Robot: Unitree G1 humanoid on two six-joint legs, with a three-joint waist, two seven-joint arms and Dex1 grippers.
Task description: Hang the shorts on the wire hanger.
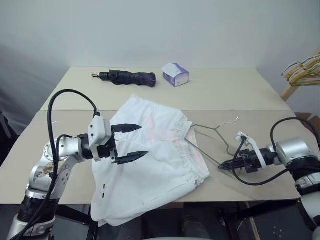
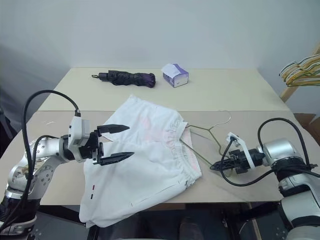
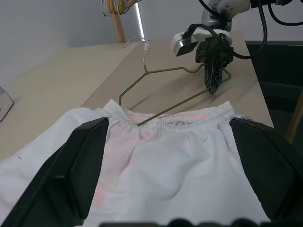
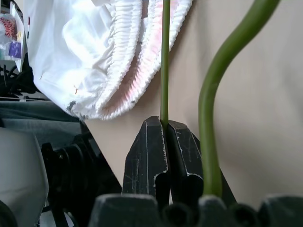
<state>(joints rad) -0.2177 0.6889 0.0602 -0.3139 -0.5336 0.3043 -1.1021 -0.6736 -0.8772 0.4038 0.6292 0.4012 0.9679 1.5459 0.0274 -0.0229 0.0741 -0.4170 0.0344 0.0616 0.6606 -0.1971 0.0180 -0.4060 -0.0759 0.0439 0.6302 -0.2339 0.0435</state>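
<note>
- Looking down from the head camera, I have the shorts (image 1: 150,160) spread in the lower centre of the frame on the table (image 1: 225,95), their hem end hanging over the near edge.
- I see the wire hanger (image 1: 212,137) lying right of centre, its far corner slipped inside the gathered waistband; how far the wire runs inside the cloth is hidden.
- My right gripper (image 1: 223,165) sits at centre right, jaws pressed together and pinching the hanger's lower wire; the right wrist view shows the thin green wire clamped between the two black fingers (image 4: 151,156), with a second, thicker-looking bend of wire just beside them.
- My left gripper (image 1: 136,142) hovers left of centre above the shorts, jaws spread wide and holding nothing; I cannot tell whether the lower finger brushes the cloth.
- I make out short dark dash marks near the hem at lower left of the shorts, and faint pink smudges by the waistband; no writing on them is legible.
- At upper centre lie a folded dark umbrella (image 1: 127,77) and a white-and-purple tissue box (image 1: 175,75); whatever print the box carries is too small for me to read.
- At the right edge, a bunch of yellow hangers (image 1: 302,70) on a wooden rack is cropped by the frame.
</note>
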